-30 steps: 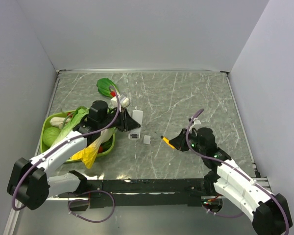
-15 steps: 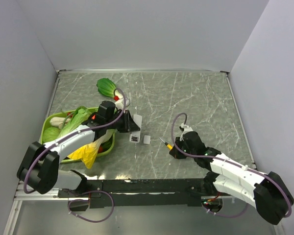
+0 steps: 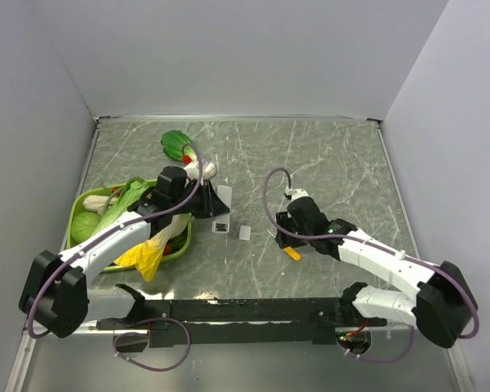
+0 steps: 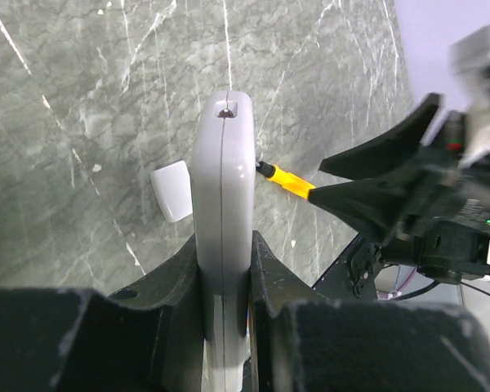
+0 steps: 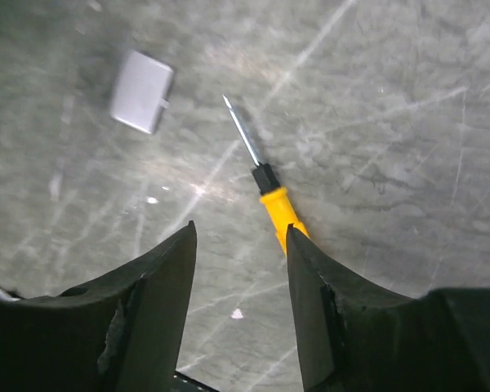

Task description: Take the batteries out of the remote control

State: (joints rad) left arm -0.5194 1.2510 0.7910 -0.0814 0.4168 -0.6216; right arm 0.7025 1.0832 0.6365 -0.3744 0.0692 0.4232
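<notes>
My left gripper [image 3: 207, 204] is shut on the white remote control [image 3: 224, 196], which I hold on edge above the table. A dark patch shows at its near end. In the left wrist view the remote [image 4: 222, 188] stands edge-on between the fingers [image 4: 180, 282]. My right gripper [image 3: 279, 237] hangs open and empty over the table, jaws wide apart [image 5: 240, 237]. The yellow tool [image 5: 282, 214] lies flat beside its right finger; it also shows from above [image 3: 292, 253]. The grey cover piece [image 3: 244, 233] lies between the arms. Dark batteries show in the remote's open compartment.
A green bowl [image 3: 76, 214] of leafy vegetables and a yellow bag [image 3: 147, 257] sit at the left. A green vegetable [image 3: 175, 145] lies behind it. The cover piece also shows in both wrist views [image 4: 172, 190] [image 5: 141, 102]. Walls ring the table.
My right gripper has opened, and the yellow tool now lies loose on the table under it. My left gripper shifted slightly with the remote.
</notes>
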